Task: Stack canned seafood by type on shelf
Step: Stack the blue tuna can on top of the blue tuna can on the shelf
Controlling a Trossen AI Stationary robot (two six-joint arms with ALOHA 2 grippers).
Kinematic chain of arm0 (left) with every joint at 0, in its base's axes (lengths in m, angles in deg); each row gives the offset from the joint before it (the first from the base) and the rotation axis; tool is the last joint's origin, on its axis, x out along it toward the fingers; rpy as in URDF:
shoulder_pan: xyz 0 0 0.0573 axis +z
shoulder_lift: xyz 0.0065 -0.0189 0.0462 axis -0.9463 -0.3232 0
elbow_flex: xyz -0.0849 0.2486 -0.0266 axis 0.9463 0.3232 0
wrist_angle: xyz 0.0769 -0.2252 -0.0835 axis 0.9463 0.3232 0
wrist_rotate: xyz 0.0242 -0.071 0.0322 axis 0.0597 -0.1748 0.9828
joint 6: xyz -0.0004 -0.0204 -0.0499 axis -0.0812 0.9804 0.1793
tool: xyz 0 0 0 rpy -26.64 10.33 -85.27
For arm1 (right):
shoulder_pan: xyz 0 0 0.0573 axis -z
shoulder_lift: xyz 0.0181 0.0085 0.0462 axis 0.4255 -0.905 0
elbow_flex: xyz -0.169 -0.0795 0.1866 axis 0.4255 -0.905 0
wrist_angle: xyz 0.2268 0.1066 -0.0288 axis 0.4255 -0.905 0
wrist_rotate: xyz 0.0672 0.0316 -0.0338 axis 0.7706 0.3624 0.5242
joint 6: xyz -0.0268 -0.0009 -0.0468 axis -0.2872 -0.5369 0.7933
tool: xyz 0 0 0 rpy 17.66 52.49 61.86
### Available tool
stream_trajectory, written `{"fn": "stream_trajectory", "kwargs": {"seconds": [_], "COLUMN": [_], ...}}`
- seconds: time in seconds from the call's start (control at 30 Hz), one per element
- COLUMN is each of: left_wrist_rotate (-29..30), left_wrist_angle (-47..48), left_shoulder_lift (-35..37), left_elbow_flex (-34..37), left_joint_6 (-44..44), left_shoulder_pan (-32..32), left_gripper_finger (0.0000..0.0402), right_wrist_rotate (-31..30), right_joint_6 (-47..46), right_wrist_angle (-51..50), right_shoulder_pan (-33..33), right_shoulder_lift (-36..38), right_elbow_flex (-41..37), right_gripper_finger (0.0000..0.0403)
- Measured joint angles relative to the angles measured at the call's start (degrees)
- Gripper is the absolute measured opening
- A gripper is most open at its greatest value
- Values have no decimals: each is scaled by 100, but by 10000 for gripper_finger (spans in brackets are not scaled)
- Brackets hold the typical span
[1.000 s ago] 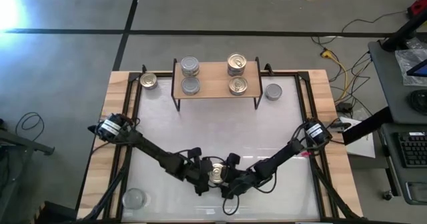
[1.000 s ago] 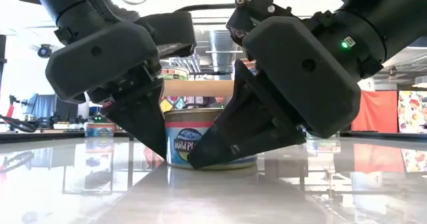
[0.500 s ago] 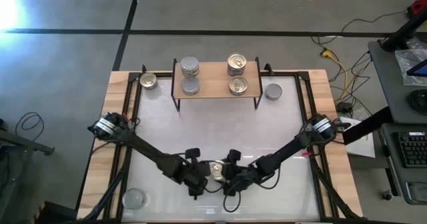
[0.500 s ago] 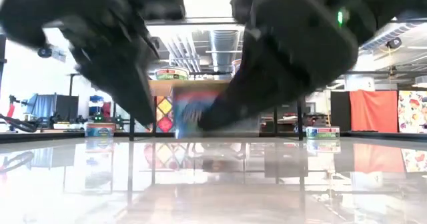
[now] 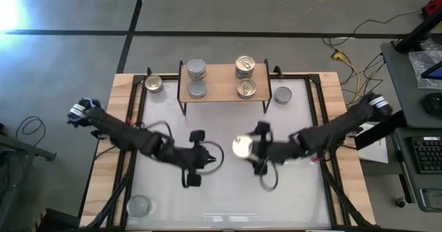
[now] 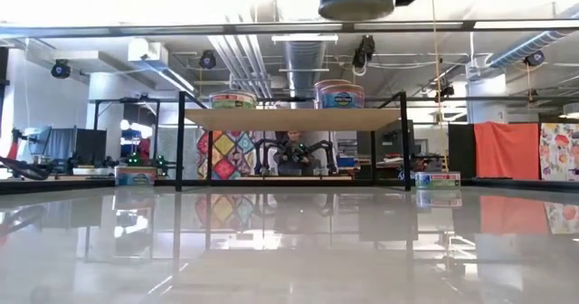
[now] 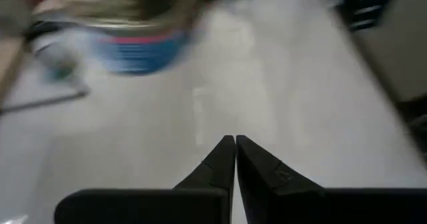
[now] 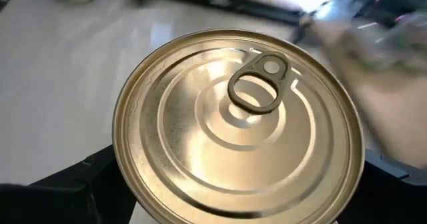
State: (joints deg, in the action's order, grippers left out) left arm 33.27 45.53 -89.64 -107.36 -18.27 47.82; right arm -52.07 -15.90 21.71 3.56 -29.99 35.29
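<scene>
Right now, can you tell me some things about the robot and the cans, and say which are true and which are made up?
1. The right gripper holds a gold-topped can. True.
2. That can sits on the table. False: it hangs in the air.
3. The left gripper is wide open. False: it is shut and empty.
4. The shelf has more than four cans on it. True.
5. A silver-topped can lies beside the shelf. True.
</scene>
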Motion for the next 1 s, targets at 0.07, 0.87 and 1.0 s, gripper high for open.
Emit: {"fn": "stream_trajectory", "kwargs": {"seconds": [0.07, 0.87, 1.0], "left_wrist_rotate": [-734, -2699, -3189], "left_wrist_angle": [-295, -895, -934], "left_shoulder_lift": [138, -131, -409], "left_elbow_flex": [98, -925, -1240], "left_joint_6": [-392, -1966, -1973], "left_shoulder_pan": [342, 3797, 4254], "left_gripper_finger": [0, 0, 0], "right_wrist_rotate": [247, 5371, 5369], "right_joint_6": [336, 2002, 2244], "right_wrist_angle": [8, 350, 17], "right_shoulder_pan": [396, 5430, 5609], "right_shoulder_lift": [388, 406, -6], "right_elbow_flex": [-131, -183, 211], "right_gripper_finger": [366, 366, 366]}}
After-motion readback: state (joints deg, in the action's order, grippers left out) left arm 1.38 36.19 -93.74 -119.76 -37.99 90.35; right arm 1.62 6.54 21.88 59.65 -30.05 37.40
